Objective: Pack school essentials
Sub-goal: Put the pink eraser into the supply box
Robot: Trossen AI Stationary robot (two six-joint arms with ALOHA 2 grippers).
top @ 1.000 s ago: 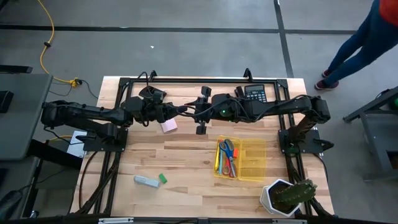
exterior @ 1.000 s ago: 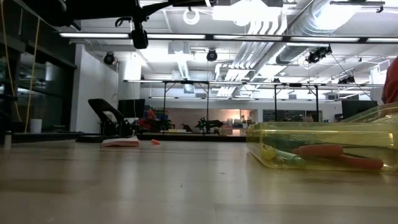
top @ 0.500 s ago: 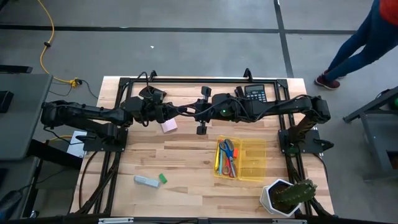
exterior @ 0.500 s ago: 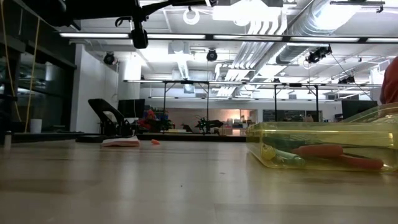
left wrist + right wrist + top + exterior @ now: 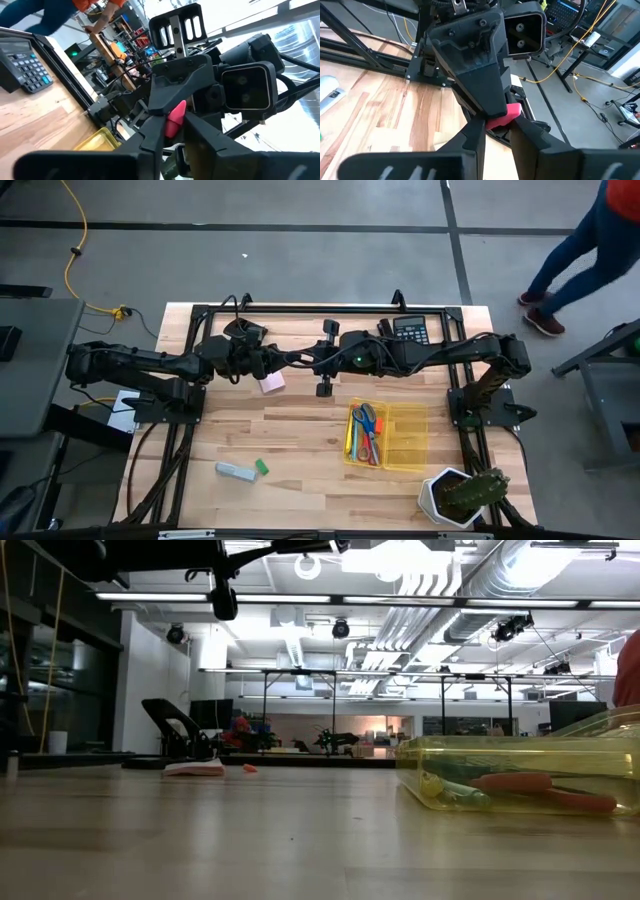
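Pink item (image 5: pixel 503 114) mostly hidden between fingers (image 5: pixel 470 142); identity unclear.

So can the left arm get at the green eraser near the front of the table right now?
Probably not right away. The left gripper is raised at the back middle, meeting the right gripper at a pink block. Nothing stands between it and the green eraser, so once freed, the way looks clear.

- The table (image 5: pixel 300 440) is pale wood, planked, with a smooth matt grain.
- The yellow bin (image 5: pixel 405 442) is clear, glossy plastic.
- Both arms are dark matt plastic.
- The plant pot (image 5: pixel 436 498) looks smooth and white.
- The floor (image 5: pixel 300 260) is dull grey concrete.
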